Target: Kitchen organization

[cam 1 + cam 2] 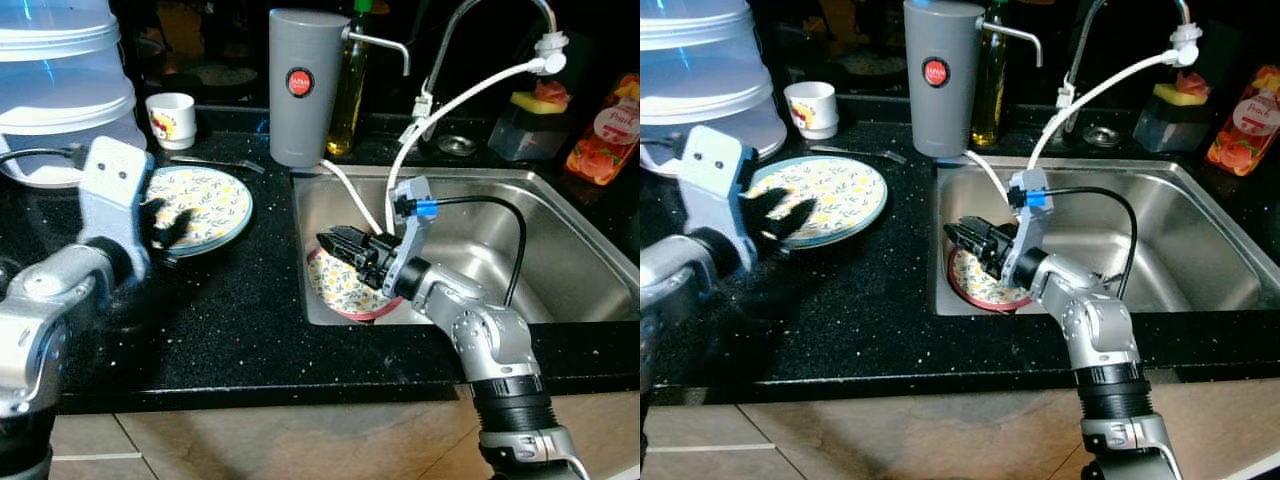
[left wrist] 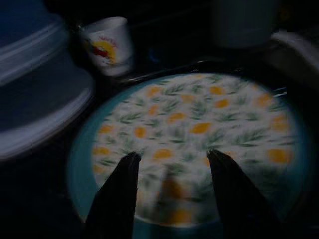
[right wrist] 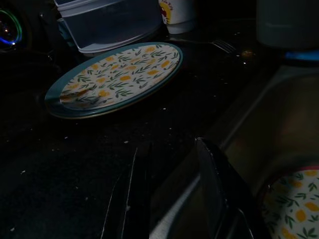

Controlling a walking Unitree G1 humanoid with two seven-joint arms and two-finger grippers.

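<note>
Left gripper (image 1: 168, 226), jaws spread and empty, over teal-rimmed floral plate (image 1: 205, 203) on black surface (image 1: 240, 320) left of sink (image 1: 560, 270); right gripper (image 1: 338, 246), jaws parted, empty, above red-rimmed plate (image 1: 345, 290) inside sink.

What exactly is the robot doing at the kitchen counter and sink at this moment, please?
The left gripper hovers open over the teal-rimmed floral plate on the black counter. The right gripper hovers over the steel sink, open above the red-rimmed floral plate leaning at the sink's left wall. Neither plate is gripped yet.
</note>
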